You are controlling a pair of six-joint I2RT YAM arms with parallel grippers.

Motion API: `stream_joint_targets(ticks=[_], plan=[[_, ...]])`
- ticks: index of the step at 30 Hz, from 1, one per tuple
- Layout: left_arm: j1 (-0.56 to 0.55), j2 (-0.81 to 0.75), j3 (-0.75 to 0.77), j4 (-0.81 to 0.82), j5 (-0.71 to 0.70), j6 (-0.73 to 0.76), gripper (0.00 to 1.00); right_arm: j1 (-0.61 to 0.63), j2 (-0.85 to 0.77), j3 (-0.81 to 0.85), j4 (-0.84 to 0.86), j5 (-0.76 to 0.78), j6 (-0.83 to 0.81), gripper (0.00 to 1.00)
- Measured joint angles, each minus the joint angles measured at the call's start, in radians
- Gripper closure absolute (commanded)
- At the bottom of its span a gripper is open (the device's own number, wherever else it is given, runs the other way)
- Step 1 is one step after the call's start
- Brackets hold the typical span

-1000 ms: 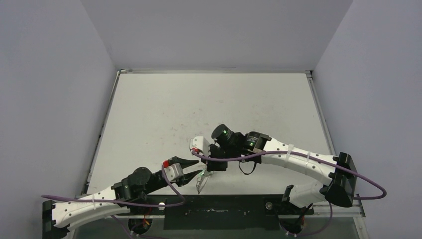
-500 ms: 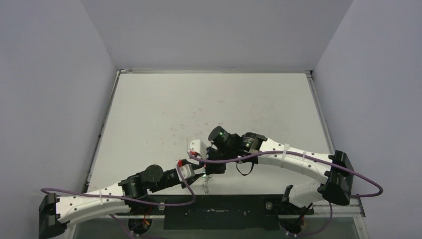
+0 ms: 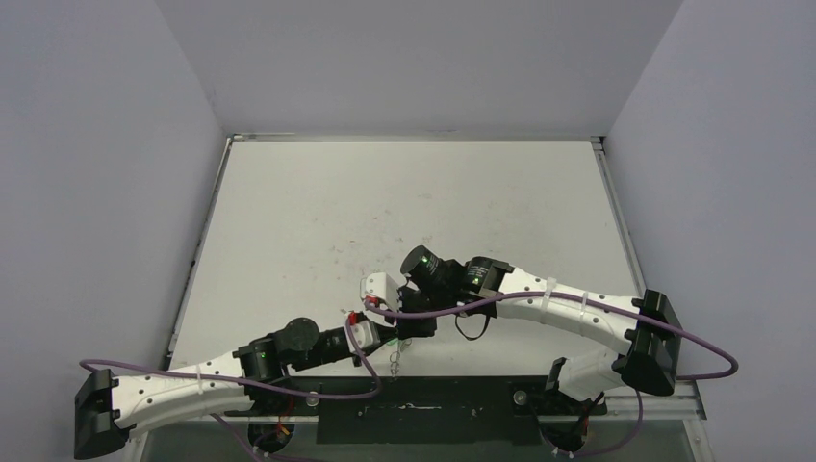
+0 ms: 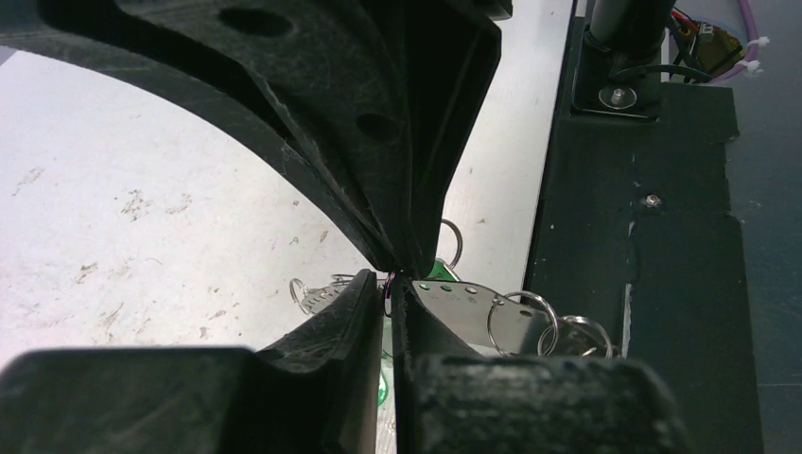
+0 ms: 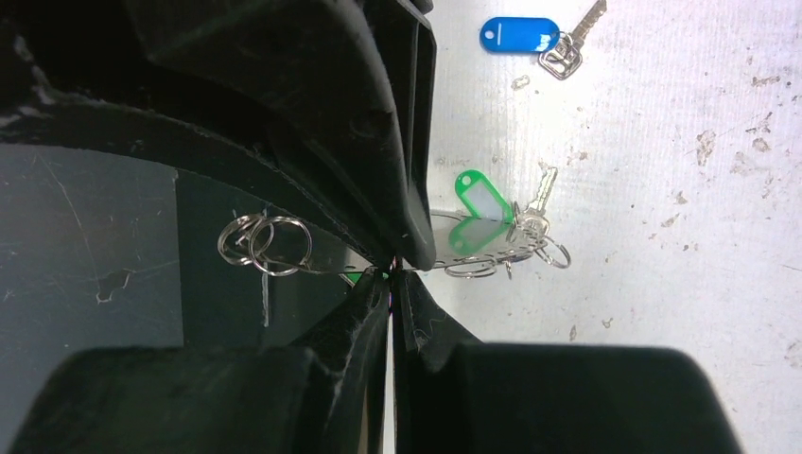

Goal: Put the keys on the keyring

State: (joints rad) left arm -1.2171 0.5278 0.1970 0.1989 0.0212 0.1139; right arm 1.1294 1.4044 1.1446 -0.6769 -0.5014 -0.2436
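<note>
My two grippers meet tip to tip near the table's front edge. The right gripper is shut on the rim of the keyring, a thin silvery piece seen edge-on, with small rings dangling from it. The left gripper has its jaws almost together, pinching a thin wire of the keyring at the same spot. One of the keys, with a green head, lies just behind the keyring. The blue key lies farther off on the table. A second green bit peeks out behind the fingers.
The black base strip runs along the near edge right under the grippers. Loose split rings hang over it from the keyring's end. Grey walls enclose the white table on three sides.
The left arm has reached right until its fingertips met the right gripper's, and its jaws have closed down. The right gripper with the keyring has barely moved.
</note>
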Motion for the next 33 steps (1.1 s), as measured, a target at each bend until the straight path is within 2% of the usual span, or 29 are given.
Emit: stream_joint_targets(ticks=[6,8,12,15,18,22,25,33], plan=[[0.0,-0.011,0.0,-0.002,0.015,-0.002,1.0,0.0,0.0,0.003,-0.006,0.0,-0.006,1.0],[0.0,-0.02,0.0,-0.006,0.015,-0.002,1.0,0.001,0.0,0.006,-0.006,0.0,-0.006,0.97],[0.0,-0.038,0.0,-0.018,0.014,-0.006,1.0,0.004,0.0,0.01,-0.004,0.003,-0.002,0.78],[0.0,-0.048,-0.004,-0.02,0.013,-0.013,1.0,0.004,0.0,0.01,0.004,0.015,0.009,0.58],[0.0,-0.063,-0.013,-0.012,0.005,-0.022,1.0,0.005,-0.005,0.004,0.045,0.027,0.026,0.49],[0.0,-0.085,-0.037,0.031,-0.002,-0.028,1.0,-0.007,-0.048,-0.055,0.121,0.03,0.04,0.47],[0.0,-0.102,-0.065,0.067,-0.006,-0.032,1.0,-0.034,-0.102,-0.122,0.177,0.008,0.05,0.5],[0.0,-0.147,-0.117,0.13,-0.005,-0.031,1.0,-0.156,-0.212,-0.298,0.352,-0.15,0.078,0.52]])
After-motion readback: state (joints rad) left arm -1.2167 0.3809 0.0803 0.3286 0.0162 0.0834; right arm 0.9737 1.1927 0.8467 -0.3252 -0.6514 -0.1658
